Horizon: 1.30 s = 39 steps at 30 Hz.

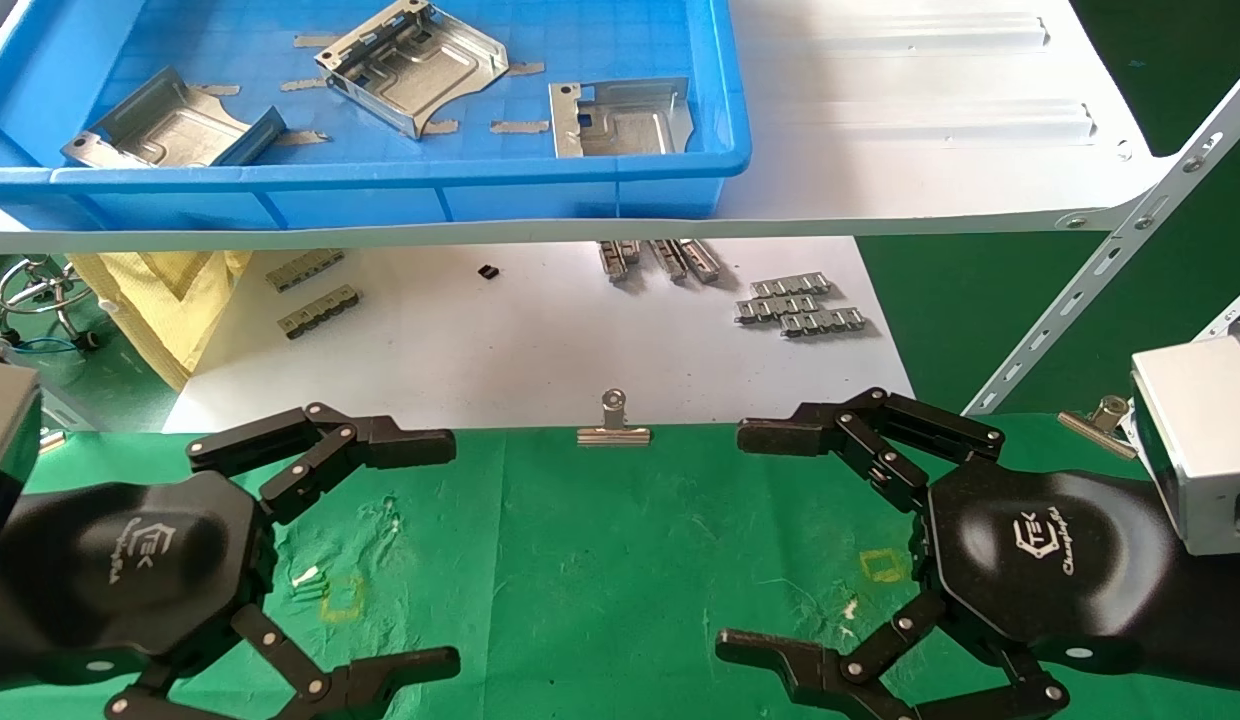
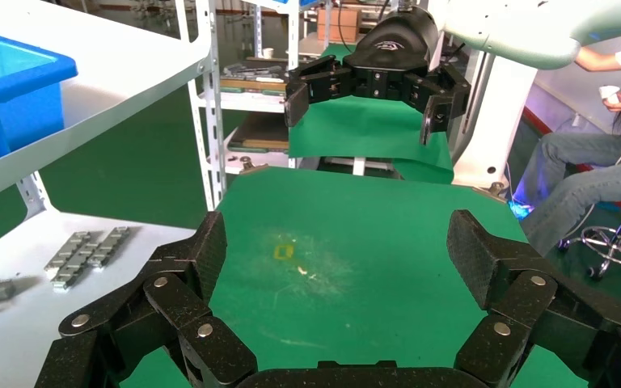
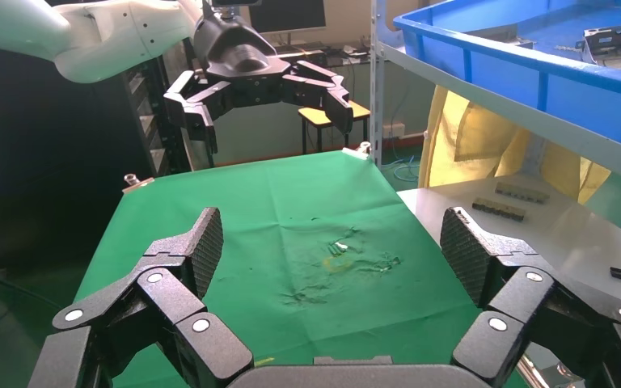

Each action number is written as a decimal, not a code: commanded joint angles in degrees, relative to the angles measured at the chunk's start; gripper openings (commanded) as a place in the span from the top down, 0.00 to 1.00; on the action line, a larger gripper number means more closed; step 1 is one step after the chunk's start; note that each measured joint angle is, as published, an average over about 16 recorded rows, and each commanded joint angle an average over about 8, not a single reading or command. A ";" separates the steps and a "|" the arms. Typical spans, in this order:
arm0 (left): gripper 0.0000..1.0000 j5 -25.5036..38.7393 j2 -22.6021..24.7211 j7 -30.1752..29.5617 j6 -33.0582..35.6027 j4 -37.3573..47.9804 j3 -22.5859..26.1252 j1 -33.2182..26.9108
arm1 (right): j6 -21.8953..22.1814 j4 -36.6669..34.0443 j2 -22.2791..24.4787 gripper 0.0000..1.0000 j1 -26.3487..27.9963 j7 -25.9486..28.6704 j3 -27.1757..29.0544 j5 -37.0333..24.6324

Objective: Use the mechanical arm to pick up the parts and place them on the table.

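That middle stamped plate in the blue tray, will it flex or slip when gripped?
The middle plate looks like rigid embossed sheet metal, so probably stiff. Its bare shiny surface may slip. Resting tilted on its flanges, it may rock when touched.

Factory-style workshop or robot lab: white slotted-steel shelving (image 2: 206, 105) behind the green-cloth table (image 2: 356, 234), blue parts tray (image 1: 380, 185) on its shelf, seated operator (image 2: 606, 162) beside the table.

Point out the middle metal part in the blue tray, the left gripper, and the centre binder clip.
middle part (image 1: 412, 62), head view, embossed face.
left gripper (image 1: 450, 550), head view, between fingertips.
binder clip (image 1: 613, 433), head view, silver body.
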 commanded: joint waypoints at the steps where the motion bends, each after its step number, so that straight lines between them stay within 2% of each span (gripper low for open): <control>1: 0.00 0.00 0.00 0.00 0.00 0.00 0.00 0.00 | 0.00 0.00 0.00 1.00 0.00 0.00 0.00 0.00; 39: 0.00 -0.01 0.00 0.00 -0.01 -0.02 -0.01 -0.01 | 0.00 0.00 0.00 1.00 0.00 0.00 0.00 0.00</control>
